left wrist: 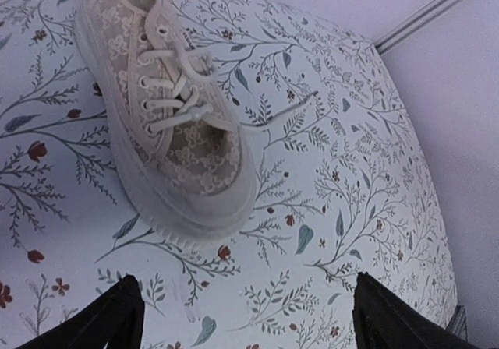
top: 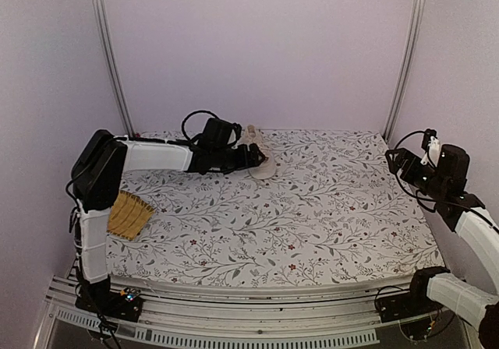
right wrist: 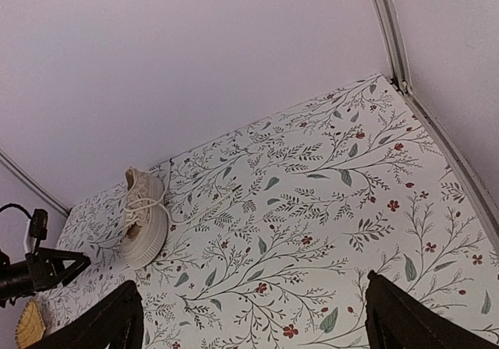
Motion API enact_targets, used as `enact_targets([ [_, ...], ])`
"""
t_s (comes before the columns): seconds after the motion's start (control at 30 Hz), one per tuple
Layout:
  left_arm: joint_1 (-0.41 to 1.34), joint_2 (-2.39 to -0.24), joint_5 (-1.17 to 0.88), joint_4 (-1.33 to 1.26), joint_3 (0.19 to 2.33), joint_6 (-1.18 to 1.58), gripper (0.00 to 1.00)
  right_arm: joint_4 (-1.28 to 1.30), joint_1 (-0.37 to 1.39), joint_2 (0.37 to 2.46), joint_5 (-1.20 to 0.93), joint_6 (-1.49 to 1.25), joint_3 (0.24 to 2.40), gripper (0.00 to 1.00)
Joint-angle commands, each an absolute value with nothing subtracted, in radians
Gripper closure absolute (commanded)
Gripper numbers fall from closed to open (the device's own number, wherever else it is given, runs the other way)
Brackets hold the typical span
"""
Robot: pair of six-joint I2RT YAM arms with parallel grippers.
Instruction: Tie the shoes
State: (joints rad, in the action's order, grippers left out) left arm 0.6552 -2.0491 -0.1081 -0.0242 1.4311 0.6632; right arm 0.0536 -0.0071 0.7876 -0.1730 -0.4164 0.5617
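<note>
The cream lace-up shoe (top: 261, 156) stands at the back of the table, left of centre. In the left wrist view the shoe (left wrist: 168, 107) lies just beyond my open fingers, toe towards the camera, its pale laces loosely crossed. One lace end (left wrist: 288, 111) trails over the cloth to the right. My left gripper (top: 254, 159) hovers right by the shoe, open (left wrist: 245, 322), with nothing between its fingers. My right gripper (top: 395, 162) hangs raised at the far right, open (right wrist: 253, 322) and empty. Its view shows the shoe (right wrist: 144, 216) far off.
A floral cloth (top: 312, 209) covers the table. A flat yellow woven mat (top: 129, 214) lies near the left edge beside the left arm. Pale walls and metal corner posts (top: 109, 53) enclose the back and sides.
</note>
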Motion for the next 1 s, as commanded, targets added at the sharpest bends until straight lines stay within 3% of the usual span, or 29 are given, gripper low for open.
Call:
enact_targets([
  [0.0, 0.65, -2.208, 0.02, 0.052, 1.665, 0.714, 0.06, 0.054, -0.008, 0.797, -0.248, -0.397, 0.569, 0.01],
  [0.3, 0.589, -2.659, 0.111, 0.294, 2.328, 0.83, 0.06, 0.02, -0.008, 0.814, -0.336, -0.399, 0.539, 0.01],
  [0.5, 0.535, -2.724, 0.045, 0.257, 2.337, 0.916, 0.08, 0.023, -0.008, 0.817, -0.325, -0.383, 0.526, 0.01],
  [0.73, 0.498, -2.785, -0.087, 0.222, 2.364, 0.954, 0.4, 0.043, -0.007, 0.819, -0.295, -0.364, 0.523, 0.01],
  [0.97, 0.493, -2.778, -0.092, 0.219, 2.354, 0.944, 0.82, 0.055, -0.007, 0.784, -0.301, -0.383, 0.503, 0.01],
])
